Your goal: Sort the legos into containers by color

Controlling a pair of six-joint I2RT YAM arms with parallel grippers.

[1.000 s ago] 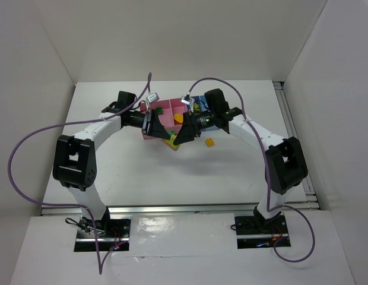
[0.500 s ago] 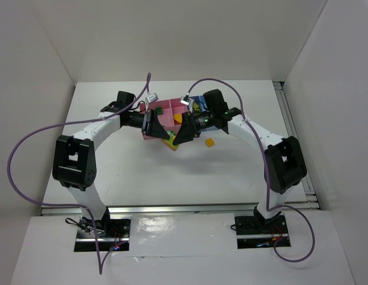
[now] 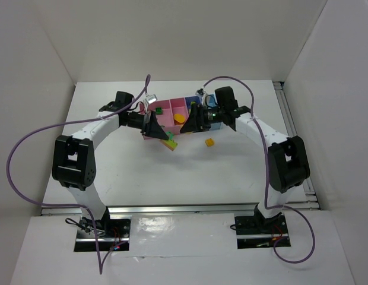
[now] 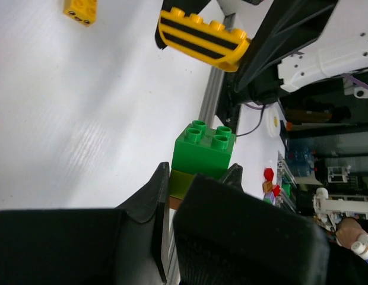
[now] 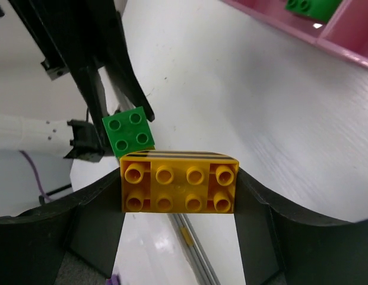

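My left gripper is shut on a small stack of legos. In the left wrist view the stack shows a dark green brick on a lime one. My right gripper is shut on an orange-yellow black-striped brick, held over the containers, apart from the stack. That brick also shows in the left wrist view. A pink bin holds a green brick.
A loose orange-yellow brick lies on the white table right of the stack; it also shows in the left wrist view. The bin row sits at the table's middle back. White walls enclose the table on three sides.
My right gripper has pulled back and to the right with the orange-yellow striped brick, away from the stack. My left gripper has stayed about where it was, holding the green stack.
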